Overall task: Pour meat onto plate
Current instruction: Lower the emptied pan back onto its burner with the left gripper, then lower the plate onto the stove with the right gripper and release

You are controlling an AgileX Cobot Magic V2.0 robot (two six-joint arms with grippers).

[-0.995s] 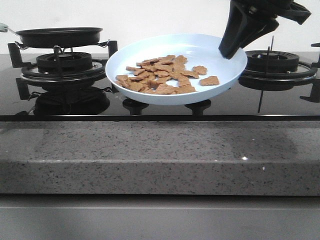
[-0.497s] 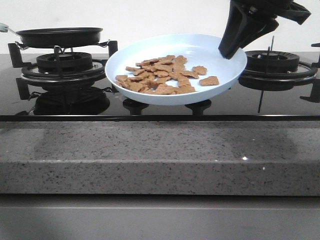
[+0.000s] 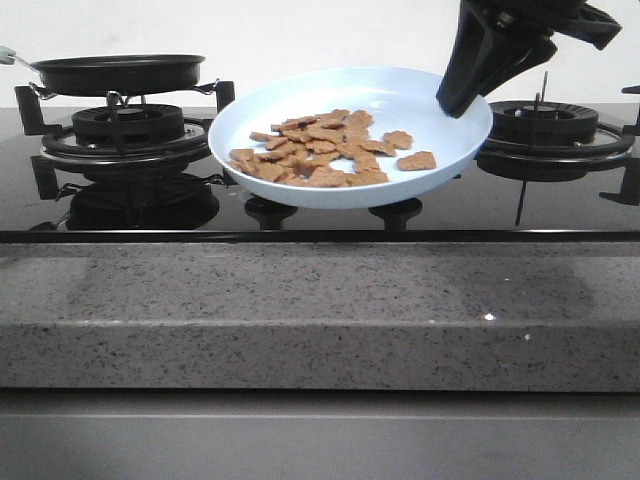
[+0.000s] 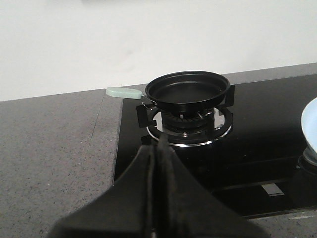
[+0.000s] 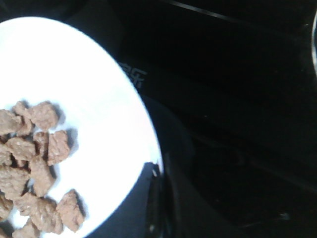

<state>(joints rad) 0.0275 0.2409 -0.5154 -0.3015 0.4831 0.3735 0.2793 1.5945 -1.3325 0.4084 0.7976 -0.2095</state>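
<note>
The pale blue plate point(image 3: 400, 95) is held above the black stove top, tilted down toward the front left. The meat point(image 3: 325, 150), many small reddish-brown pieces, lies spread over its lower front-left half. My right gripper point(image 3: 452, 100) is shut on the plate's right rim. In the right wrist view the fingers point(image 5: 157, 171) pinch the rim of the plate point(image 5: 99, 99), with meat point(image 5: 34, 158) beside them. My left gripper point(image 4: 161, 144) is shut and empty, in front of the black frying pan point(image 4: 187, 91). It is out of the front view.
The black frying pan point(image 3: 118, 72) sits on the left burner point(image 3: 125, 135), its pale green handle point(image 4: 121, 92) pointing left. A bare burner point(image 3: 555, 130) stands at the right. Two knobs sit under the plate. A grey stone counter edge point(image 3: 320, 310) runs along the front.
The plate has shifted very slightly up and to the left in my right gripper. The meat has barely moved on it.
</note>
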